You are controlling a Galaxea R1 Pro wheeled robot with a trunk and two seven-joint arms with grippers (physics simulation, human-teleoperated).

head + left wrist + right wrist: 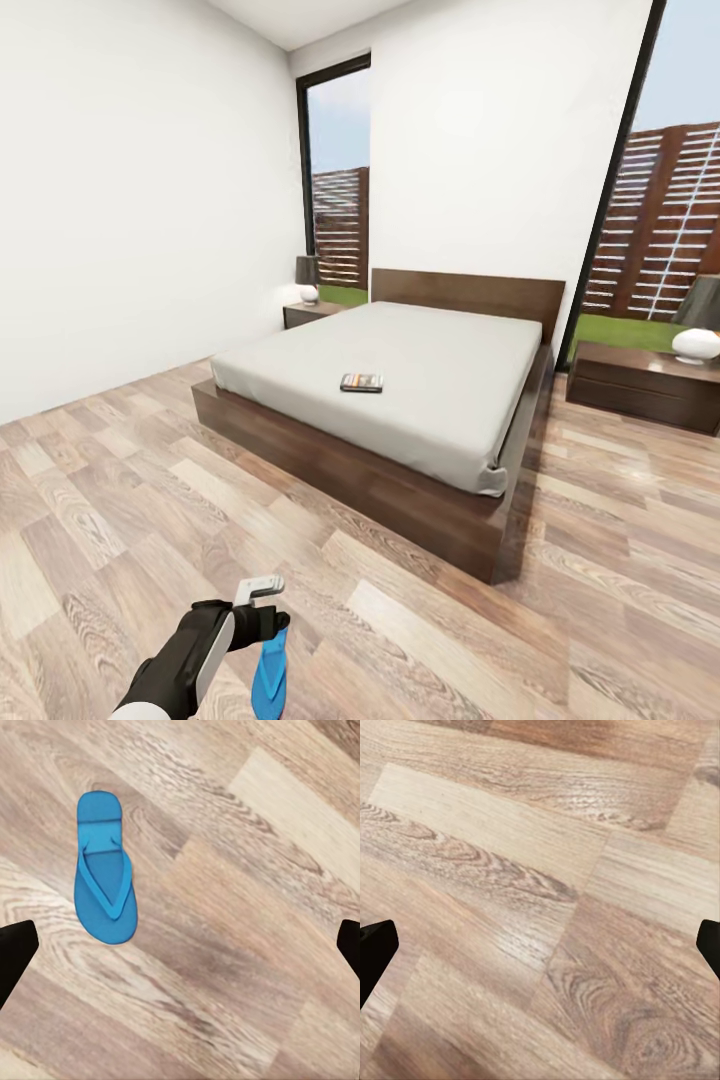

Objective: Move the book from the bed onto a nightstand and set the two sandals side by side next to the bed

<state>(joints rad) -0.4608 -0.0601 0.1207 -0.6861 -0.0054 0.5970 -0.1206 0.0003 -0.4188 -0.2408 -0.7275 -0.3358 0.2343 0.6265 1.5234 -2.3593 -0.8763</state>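
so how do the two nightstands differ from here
The nightstand left of the bed sits far back in the corner against the wall, mostly hidden behind the mattress; the nightstand on the right stands nearer, its drawer front in plain sight. The left one carries a dark lamp and a small white thing, the right a larger white rounded object. Both are low, dark brown wood.

Sandal [268,678]: toe end cut off by head view's bottom edge, upper part hidden behind my left end effector [262,608]. Book [361,382] too small to read its cover. Far nightstand [312,313] mostly hidden by the bed [400,400]; right nightstand [640,385] clipped at frame edge.
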